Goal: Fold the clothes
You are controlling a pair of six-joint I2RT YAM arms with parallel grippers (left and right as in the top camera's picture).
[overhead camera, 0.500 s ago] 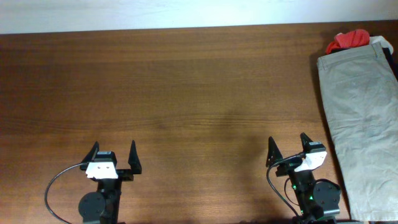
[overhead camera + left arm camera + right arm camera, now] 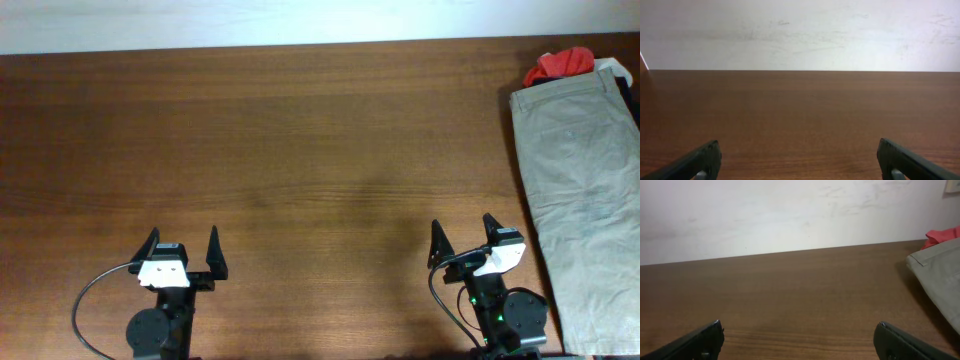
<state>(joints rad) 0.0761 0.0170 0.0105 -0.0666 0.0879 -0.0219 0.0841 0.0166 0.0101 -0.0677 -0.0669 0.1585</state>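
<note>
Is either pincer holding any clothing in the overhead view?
No, the left pincer and the right pincer both stand open with nothing between their fingers, apart from the khaki trousers lying off to the right.

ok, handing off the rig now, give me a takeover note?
Left gripper: open, empty, parked at the near edge of the table.
Right gripper: open, empty, parked at the near edge, just left of the khaki trousers.
Khaki trousers: laid flat along the right side of the table, running out of the overhead view.
Red garment: bunched at the far right corner, at the trousers' far end.
Done: nothing evident; neither garment is in a gripper.
Left: probably pull each piece to the middle and fold it, starting with the right arm, which is nearer.
</note>
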